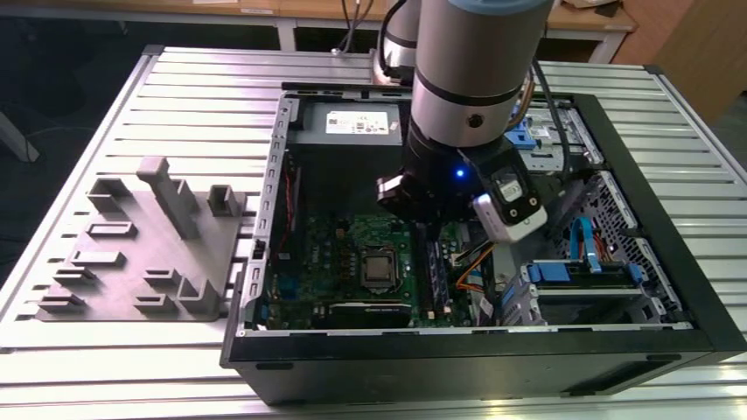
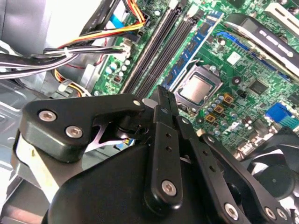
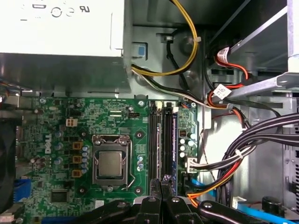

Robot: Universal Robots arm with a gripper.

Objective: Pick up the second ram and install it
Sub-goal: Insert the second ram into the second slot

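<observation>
A big robot arm (image 1: pixel 478 70) reaches down into an open computer case (image 1: pixel 467 346) that sits on a metal tabletop (image 1: pixel 105 96). Its claw (image 2: pixel 162 93) is closed, with the two black fingers (image 2: pixel 161 140) pressed together. The tips hang low over the green board (image 3: pixel 117 112), at one end of the long black slots (image 3: pixel 152 140).

In the first wrist view, a long thin blue memory stick (image 3: pixel 174 144) stands in a slot just beside the black slots. It is on the side away from the square silver chip (image 3: pixel 110 163). The claw tips are just beside the end of this stick. I cannot tell if they touch it, or if it is the first or the second stick.

Black, red and yellow wires (image 3: pixel 252 140) run near the slots. A grey power box (image 1: pixel 350 122) sits inside the case. On the exterior view's left, a grey holder (image 1: pixel 152 254) lies on the tabletop next to the case.
</observation>
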